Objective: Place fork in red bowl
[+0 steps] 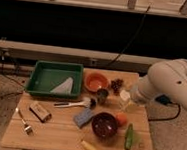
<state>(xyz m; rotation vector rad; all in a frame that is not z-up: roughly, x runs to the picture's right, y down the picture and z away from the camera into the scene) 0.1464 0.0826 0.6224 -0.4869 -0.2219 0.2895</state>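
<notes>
Wooden table (55, 138), small slim silvery metal fork (23, 122) lying flat near its left front corner.
Likely light, stiff, slippery: pinch the thin handle mid-length. Wide-spread, empty, the gripper (127, 99) hangs by the right edge; round orange-red bowl (96, 82) sits mid-back.

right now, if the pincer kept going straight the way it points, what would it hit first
Probably the white cup: the pincer hangs over the table, pointing left and down, with the cup just beneath its tip. Depth is unclear; the small dark cup lies next in line.
</notes>
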